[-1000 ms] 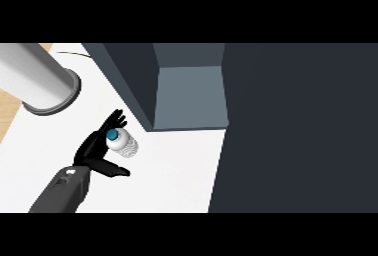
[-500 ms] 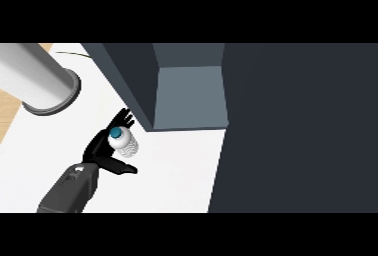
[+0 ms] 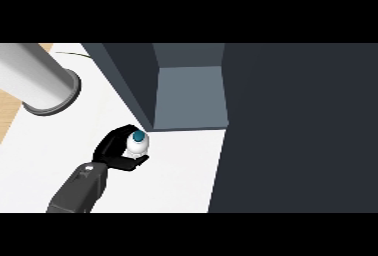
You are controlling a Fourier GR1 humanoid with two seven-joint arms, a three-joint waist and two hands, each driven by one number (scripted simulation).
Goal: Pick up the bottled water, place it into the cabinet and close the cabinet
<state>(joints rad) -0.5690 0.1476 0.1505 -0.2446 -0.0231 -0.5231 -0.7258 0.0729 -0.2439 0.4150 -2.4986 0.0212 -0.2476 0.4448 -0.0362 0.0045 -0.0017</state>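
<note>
The bottled water [image 3: 137,144] is white with a blue cap and shows from above, just below the front corner of the open cabinet [image 3: 189,95]. My left hand [image 3: 112,150] comes in from the lower left and is curled round the bottle, with the fingers arching over its left side and the thumb under its lower right. The bottle's lower part is hidden by the hand. The cabinet's grey inside opens right above and to the right of the bottle. My right hand does not show.
A large grey cylinder [image 3: 40,80] lies at the upper left on the white counter [image 3: 173,172]. A broad dark panel [image 3: 295,125] fills the right side, beside the cabinet opening. A wooden strip [image 3: 9,117] runs along the left edge.
The fingers, straight beside the bottle a second ago, have curled round it. Hand and bottle have shifted slightly towards the cabinet corner.
</note>
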